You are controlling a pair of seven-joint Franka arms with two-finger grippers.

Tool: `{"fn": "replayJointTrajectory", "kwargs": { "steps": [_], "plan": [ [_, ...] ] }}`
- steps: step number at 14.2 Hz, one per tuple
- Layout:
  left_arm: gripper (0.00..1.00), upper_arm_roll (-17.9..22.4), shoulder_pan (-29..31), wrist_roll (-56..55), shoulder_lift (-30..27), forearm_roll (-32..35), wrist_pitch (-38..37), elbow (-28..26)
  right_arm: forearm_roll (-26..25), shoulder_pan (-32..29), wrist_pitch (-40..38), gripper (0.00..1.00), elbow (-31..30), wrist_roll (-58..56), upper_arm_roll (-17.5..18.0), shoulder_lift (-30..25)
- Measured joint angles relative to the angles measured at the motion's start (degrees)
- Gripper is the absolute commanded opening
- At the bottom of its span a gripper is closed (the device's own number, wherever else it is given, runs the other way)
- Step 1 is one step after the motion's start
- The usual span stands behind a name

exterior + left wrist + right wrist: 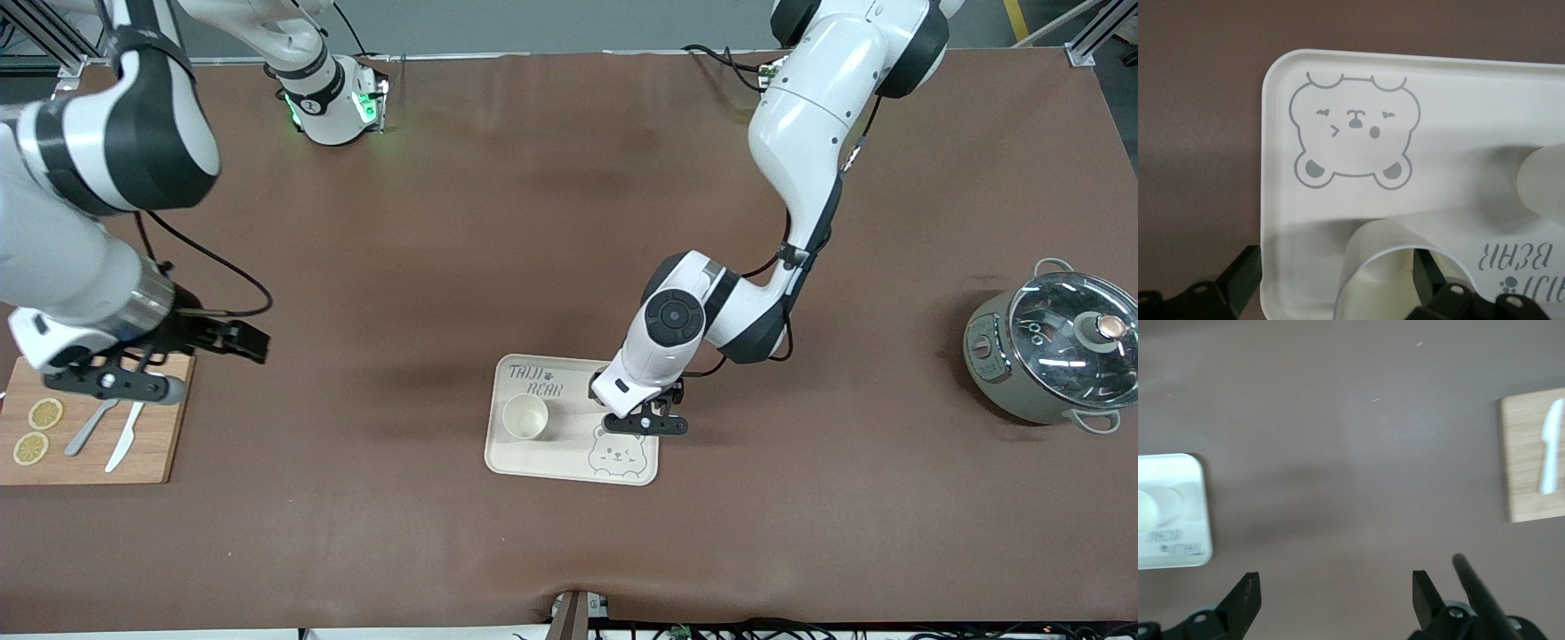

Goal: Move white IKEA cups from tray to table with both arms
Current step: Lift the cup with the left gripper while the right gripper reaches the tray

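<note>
Front view: two cups [524, 416] on tray [533, 462], one with its rim between left hand [645, 423] fingers; right hand [233, 341] wide.

Glossy white arms [805, 124], black joint bands, black cables, black hands.

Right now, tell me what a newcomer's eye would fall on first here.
The left gripper over the cream bear tray mid-table, its fingers astride the rim of a white cup, with a second cup standing on the tray beside it. Then the right gripper, open over bare table near the cutting board.
</note>
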Motion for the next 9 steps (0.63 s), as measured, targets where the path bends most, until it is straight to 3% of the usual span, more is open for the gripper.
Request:
{"fn": "replayJointTrajectory", "kwargs": {
  "steps": [4,5,6,9],
  "plan": [
    [1.00,0.01,0.00,0.00,0.49,0.42,0.35,0.00,2.60,2.42,5.47,1.00,3.88,6.13,0.09,5.80],
    [0.41,0.01,-0.01,0.00,0.79,0.44,1.25,0.01,2.62,3.59,7.30,1.00,4.24,8.04,0.11,7.17],
    [0.00,-0.01,-0.03,-0.14,1.16,0.44,2.44,0.00,2.62,4.84,8.75,1.00,4.70,9.74,0.11,8.61],
    [0.00,-0.01,-0.42,-1.13,1.76,1.28,3.65,0.00,2.62,7.74,11.41,1.00,7.02,13.83,0.09,13.04]
  ]
}}
